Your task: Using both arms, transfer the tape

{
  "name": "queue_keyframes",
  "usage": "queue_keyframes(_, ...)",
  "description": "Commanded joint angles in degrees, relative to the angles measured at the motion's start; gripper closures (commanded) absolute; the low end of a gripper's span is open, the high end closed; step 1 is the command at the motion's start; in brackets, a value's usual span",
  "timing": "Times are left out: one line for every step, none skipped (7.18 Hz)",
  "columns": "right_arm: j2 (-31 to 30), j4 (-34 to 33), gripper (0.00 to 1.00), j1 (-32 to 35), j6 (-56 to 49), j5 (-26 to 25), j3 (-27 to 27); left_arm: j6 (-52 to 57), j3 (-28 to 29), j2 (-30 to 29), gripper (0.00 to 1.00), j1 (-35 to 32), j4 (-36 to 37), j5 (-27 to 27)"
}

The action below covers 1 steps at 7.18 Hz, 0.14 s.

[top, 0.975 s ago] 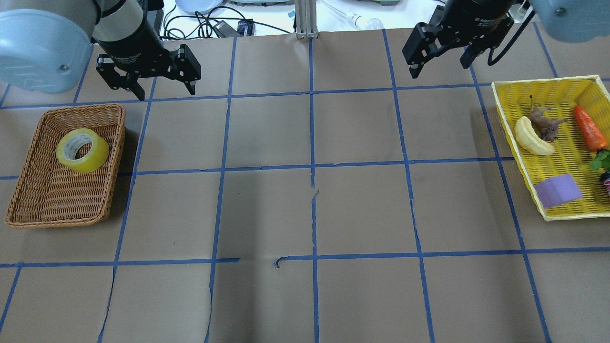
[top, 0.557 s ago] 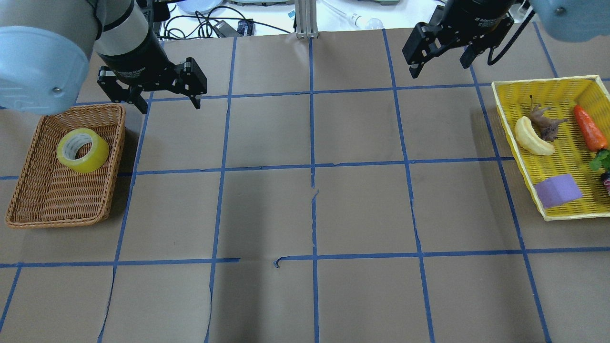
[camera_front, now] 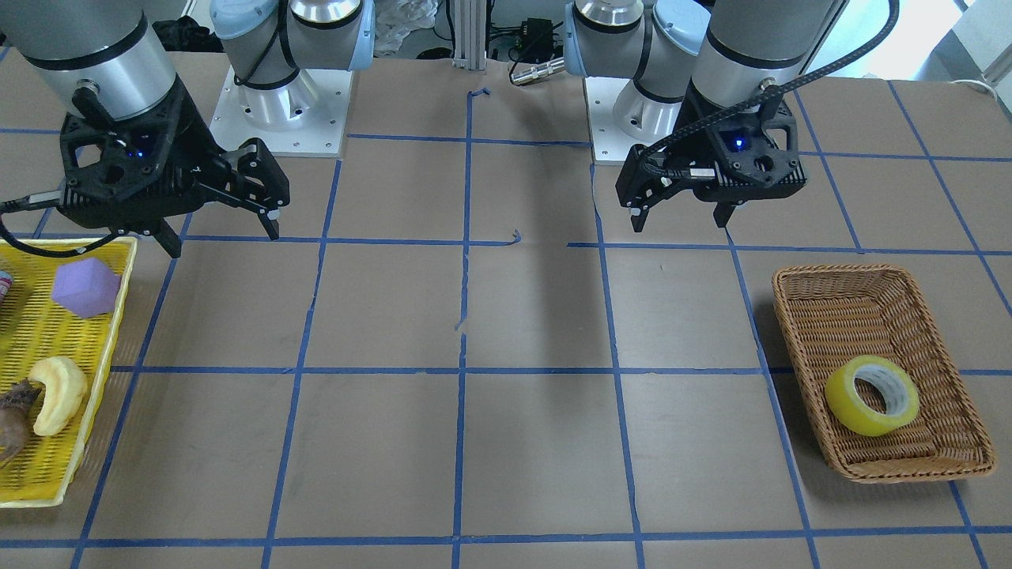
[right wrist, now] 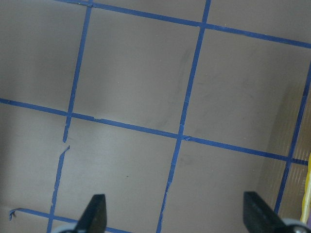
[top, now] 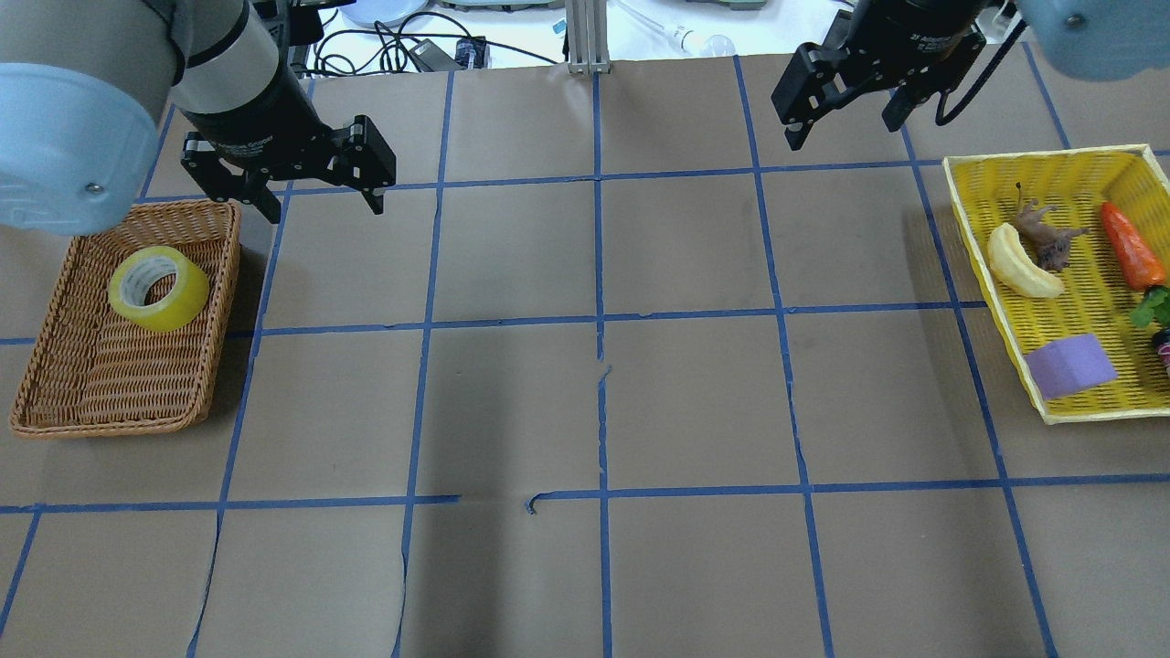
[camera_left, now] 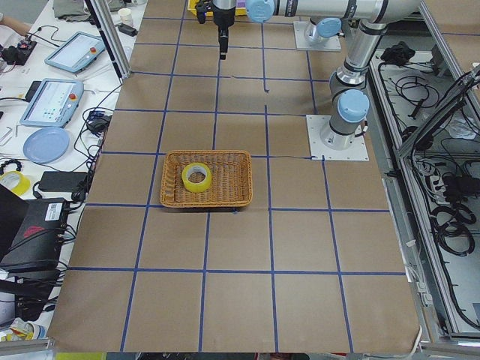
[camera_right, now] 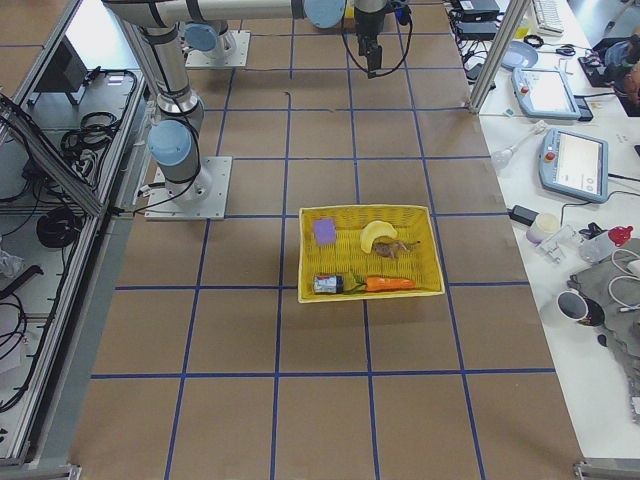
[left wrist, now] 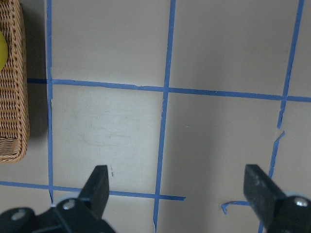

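The yellow tape [top: 157, 288] lies on its side in the wicker basket [top: 119, 422] at the table's left; it also shows in the front view [camera_front: 872, 395] and the left exterior view [camera_left: 196, 178]. My left gripper [top: 324, 206] is open and empty, hovering over the table just past the basket's far right corner; it also shows in the front view [camera_front: 680, 223]. Its wrist view shows the basket's edge [left wrist: 14, 97] at the left. My right gripper [top: 841, 132] is open and empty over the table's far right, left of the yellow tray; it also shows in the front view [camera_front: 223, 239].
A yellow mesh tray [top: 996, 302] at the right holds a pale yellow crescent toy [top: 1019, 262], a carrot [top: 1132, 245], a purple polyhedron [top: 1069, 366] and other small items. Brown paper with a blue tape grid covers the table. Cables and devices lie beyond the far edge.
My left gripper has moved a little nearer the basket's far right corner, still open. The right gripper and the tape have not moved.
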Motion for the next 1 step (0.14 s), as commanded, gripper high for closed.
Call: queue_keyframes(0.0, -0.09, 0.0, 0.0, 0.0, 0.0, 0.0, 1.71, 0.0, 0.46, 0.0, 0.03, 0.01, 0.1)
